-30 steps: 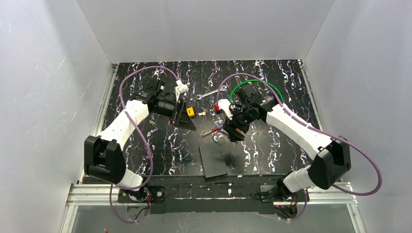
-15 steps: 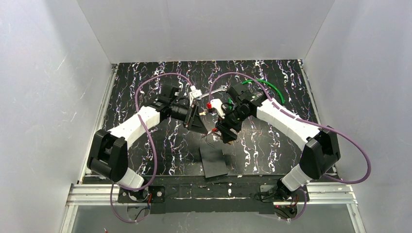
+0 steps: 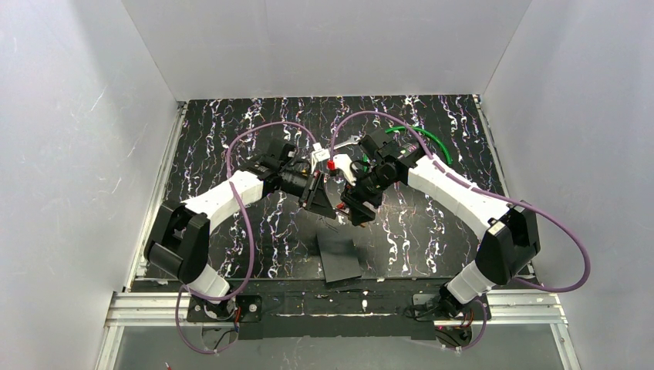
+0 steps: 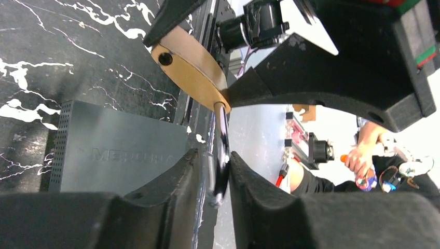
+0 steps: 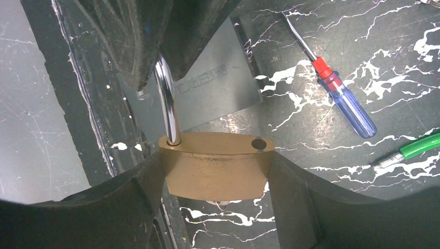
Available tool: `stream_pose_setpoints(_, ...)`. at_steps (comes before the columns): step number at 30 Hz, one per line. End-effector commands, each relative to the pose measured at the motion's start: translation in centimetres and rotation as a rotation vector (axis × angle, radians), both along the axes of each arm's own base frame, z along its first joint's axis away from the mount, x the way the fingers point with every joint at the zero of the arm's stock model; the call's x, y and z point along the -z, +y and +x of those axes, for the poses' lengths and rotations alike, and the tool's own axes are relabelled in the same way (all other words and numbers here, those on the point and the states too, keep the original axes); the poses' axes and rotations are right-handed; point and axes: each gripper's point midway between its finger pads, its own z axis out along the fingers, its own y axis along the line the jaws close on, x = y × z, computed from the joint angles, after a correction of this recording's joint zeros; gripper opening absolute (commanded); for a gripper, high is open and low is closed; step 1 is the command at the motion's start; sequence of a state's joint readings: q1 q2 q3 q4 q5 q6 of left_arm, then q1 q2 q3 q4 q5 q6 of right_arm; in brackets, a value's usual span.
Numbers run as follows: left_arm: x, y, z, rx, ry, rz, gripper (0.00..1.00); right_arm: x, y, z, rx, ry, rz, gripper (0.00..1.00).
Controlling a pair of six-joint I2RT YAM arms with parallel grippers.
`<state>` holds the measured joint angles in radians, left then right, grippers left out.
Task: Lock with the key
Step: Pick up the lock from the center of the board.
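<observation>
Plain white walls on three sides; black counter veined with white; metal rail along near edge; bright, even light.

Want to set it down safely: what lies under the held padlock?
A grey box on the table, a screwdriver beside it. The padlock and right gripper's fingers cover what is directly beneath.

padlock: brass-gold body
shackle: shiny silver
screwdriver: red collar, clear blue handle
table: black with white marble veins
flat box: dark grey
cable: green
</observation>
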<state>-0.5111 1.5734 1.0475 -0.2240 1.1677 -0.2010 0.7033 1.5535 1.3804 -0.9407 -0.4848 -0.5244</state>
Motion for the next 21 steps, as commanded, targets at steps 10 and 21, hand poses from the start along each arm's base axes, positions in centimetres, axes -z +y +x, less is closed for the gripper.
stream_pose_setpoints(10,-1.7,0.8,-1.4,0.03,0.028,-0.055,0.0,-4.3,1.0,0.5,0.005,0.065,0.189,0.86)
stream_pose_setpoints(21,-8.6,3.0,0.0,-0.073,-0.008,-0.172,0.0,-10.9,-0.7,4.6,0.175,-0.146,0.429,0.98)
